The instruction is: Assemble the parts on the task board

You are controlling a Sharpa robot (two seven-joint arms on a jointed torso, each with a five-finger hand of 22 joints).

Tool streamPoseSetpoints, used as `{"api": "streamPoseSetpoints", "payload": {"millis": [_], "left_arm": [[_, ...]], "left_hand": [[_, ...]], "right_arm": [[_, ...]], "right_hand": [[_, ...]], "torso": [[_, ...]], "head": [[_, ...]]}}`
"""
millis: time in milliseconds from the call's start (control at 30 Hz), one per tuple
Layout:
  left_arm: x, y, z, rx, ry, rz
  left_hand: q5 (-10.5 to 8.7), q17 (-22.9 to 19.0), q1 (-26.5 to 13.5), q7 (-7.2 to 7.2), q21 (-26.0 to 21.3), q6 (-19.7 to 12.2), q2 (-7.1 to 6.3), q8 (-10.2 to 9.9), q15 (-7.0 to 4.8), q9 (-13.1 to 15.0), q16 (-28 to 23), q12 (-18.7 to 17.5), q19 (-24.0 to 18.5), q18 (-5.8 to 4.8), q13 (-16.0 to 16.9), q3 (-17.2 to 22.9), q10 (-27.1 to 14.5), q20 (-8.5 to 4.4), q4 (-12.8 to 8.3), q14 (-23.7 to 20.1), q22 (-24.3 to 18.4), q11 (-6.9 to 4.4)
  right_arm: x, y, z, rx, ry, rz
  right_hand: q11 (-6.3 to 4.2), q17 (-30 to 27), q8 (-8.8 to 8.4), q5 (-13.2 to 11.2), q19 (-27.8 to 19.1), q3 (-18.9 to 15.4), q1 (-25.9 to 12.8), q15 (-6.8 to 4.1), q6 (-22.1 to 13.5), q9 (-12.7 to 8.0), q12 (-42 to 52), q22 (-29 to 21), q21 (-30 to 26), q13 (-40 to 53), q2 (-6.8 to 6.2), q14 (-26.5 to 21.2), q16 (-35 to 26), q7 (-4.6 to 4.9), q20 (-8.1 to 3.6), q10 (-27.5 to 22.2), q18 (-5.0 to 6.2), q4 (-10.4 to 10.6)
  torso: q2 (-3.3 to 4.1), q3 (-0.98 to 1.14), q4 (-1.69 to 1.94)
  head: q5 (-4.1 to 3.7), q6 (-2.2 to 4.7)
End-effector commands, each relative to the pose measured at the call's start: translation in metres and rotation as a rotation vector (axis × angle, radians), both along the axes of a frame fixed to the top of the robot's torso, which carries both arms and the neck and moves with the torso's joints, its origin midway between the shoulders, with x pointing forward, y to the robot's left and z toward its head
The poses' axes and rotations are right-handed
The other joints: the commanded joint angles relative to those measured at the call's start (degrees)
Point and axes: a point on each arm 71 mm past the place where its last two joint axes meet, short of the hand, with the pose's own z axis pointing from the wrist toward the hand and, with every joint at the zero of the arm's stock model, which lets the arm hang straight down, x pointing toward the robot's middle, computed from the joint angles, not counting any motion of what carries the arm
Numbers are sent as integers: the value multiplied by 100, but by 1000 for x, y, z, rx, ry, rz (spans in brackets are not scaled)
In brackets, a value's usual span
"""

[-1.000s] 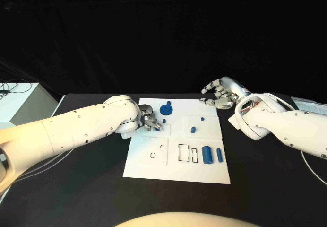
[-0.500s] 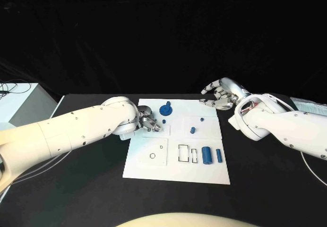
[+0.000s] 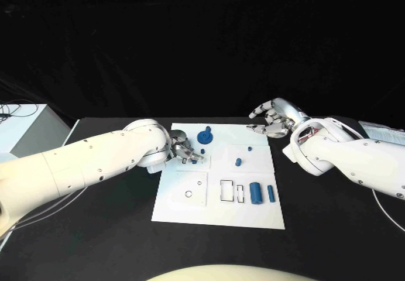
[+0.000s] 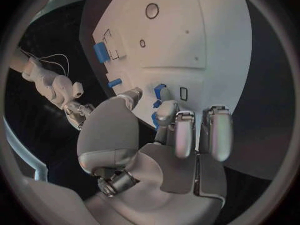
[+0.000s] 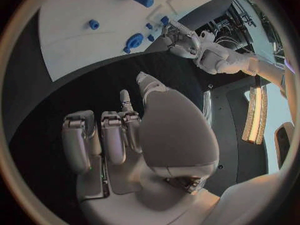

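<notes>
left hand [image 3: 185,151]: small blue part [image 4: 160,91] lying under fingertips on board [image 3: 253,211] | right hand [image 3: 271,120]: fingers curled, nothing held, off board

A black table [image 3: 101,234] carries a white task board [image 3: 219,208], which lies flat near its middle. Past the table's left edge stands a white box-like thing [image 3: 24,126], and at the far right edge lies something pale, too cut off to tell [image 3: 384,130].

left hand [image 3: 186,150] | small blue part [image 4: 160,91] at fingertips | not gripped
</notes>
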Motion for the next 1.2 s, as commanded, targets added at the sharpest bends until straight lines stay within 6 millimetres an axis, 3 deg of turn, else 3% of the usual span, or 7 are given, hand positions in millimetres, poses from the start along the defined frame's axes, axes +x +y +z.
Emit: {"api": "streamPoseSetpoints", "payload": {"millis": [33,267,500,733,1000,1100,1200], "left_arm": [[0,-2,4,-15,-11,-1],[5,2,21,-44,-29,7],[16,13,43,-104,-46,44],[29,26,52,-128,-51,87],[47,41,52,-116,-72,159],[52,44,50,-112,-76,176],[57,45,48,-103,-76,191]], "left_hand": [[-112,1509,-5,-8,-23,46,66,-33,-4,12,25,-15,8,-57,7,-108,-9,-7,3,596,459,-11],[-104,1509,160,-3,-50,25,148,-56,-2,24,25,-43,-26,-45,-30,-169,-37,-8,-15,596,410,-7],[-19,1115,791,182,-320,-300,365,-384,138,-89,-252,-479,-369,63,-608,-20,-551,103,-20,438,-66,158],[-25,1096,977,278,-339,-409,318,-624,203,-278,-265,-671,-377,67,-866,194,-752,163,-18,429,-79,234],[-25,1108,981,308,-326,-419,311,-694,227,-352,-256,-715,-355,60,-926,248,-806,184,-14,434,-49,262],[-24,1101,959,369,-327,-538,300,-848,268,-482,-260,-774,-354,60,-1025,308,-876,214,-13,432,-48,312],[-22,1098,960,379,-329,-543,300,-869,277,-510,-261,-776,-357,61,-1034,324,-883,222,-15,430,-52,321]], "right_arm": [[-1,1,0,-6,-11,11],[-1,-1,0,-6,-11,8],[0,-3,0,-6,-15,3],[0,-4,0,-4,-18,0],[0,-4,0,0,-19,-2],[-1,-4,1,1,-20,-1],[-1,-4,1,2,-20,0]], "right_hand": [[43,1373,12,-7,600,29,-66,46,-56,-5,-30,1506,27,1151,6,565,-15,3,51,233,-82,14],[43,1378,13,-9,600,32,-67,46,-56,-5,-28,1506,27,1153,8,567,-13,3,51,236,-82,13],[43,1373,15,-12,600,33,-69,46,-57,-6,-25,1506,27,1156,9,565,-15,3,51,238,-82,13],[43,1373,15,-12,600,33,-69,46,-57,-6,-25,1506,27,1156,9,565,-15,3,51,238,-82,13],[43,1373,15,-12,600,33,-69,46,-57,-6,-25,1506,27,1156,9,565,-15,3,51,238,-82,13],[43,1373,15,-12,600,33,-69,46,-57,-6,-25,1506,27,1156,9,565,-15,3,51,238,-82,13],[43,1373,15,-12,600,33,-69,46,-57,-6,-25,1506,27,1156,9,565,-15,3,51,238,-82,13]], "torso": [[-2,4,-3],[-6,10,4],[-4,18,1],[3,18,-4],[14,19,-8],[17,20,-4],[26,15,-12]], "head": [[5,11],[-1,47],[27,78],[48,120],[67,164],[64,183],[73,192]]}}
